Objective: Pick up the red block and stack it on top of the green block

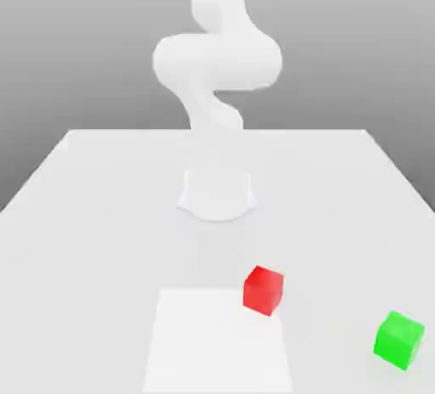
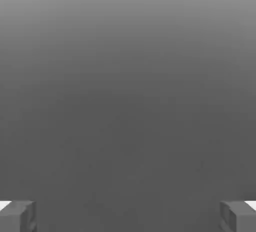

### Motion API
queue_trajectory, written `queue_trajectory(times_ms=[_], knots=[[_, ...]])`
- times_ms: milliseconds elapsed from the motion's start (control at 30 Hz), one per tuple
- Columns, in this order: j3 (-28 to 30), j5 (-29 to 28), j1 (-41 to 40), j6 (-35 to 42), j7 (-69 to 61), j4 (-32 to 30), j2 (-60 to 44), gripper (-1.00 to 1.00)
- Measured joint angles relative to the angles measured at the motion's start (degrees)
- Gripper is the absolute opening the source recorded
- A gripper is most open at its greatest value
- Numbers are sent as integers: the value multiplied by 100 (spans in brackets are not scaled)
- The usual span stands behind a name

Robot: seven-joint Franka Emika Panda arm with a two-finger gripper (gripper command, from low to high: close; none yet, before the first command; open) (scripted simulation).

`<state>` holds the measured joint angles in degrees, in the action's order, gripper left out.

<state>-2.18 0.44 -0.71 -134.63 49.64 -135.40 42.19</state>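
Grey backdrop, pale worktop (image 1: 102,188). I see the red block (image 1: 262,289) near the front, the green block (image 1: 398,340) well apart toward the exterior view's right. My end effector (image 2: 128,216) is spread wide, holding nothing. Red looks light, rigid, smooth-faced; I'd pinch two opposite flat sides. The arm's (image 1: 217,61) lower links blur into the white.

No readable text, label, brand, number or sign is found in either view. The faces of the red block (image 1: 262,289) and the green block (image 1: 398,340) are plain and unmarked. Nothing is printed on the tabletop (image 1: 102,214) or on the white arm (image 1: 217,57).
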Motion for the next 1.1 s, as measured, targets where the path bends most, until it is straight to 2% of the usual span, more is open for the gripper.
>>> queue_trajectory(times_ms=[400,567,700,833,867,1100], knots=[[-1086,260,-272,-1619,2215,-2038,-2156,0],[-1440,355,-270,-2544,3311,-2932,-3426,0],[-1259,-346,-212,-3328,4077,-3001,-4440,0],[-482,-1147,359,-3953,4665,-2907,-5194,0],[-335,-1233,483,-4052,4726,-2893,-5311,-100],[-317,-1240,503,-4059,4737,-2892,-5307,-100]])
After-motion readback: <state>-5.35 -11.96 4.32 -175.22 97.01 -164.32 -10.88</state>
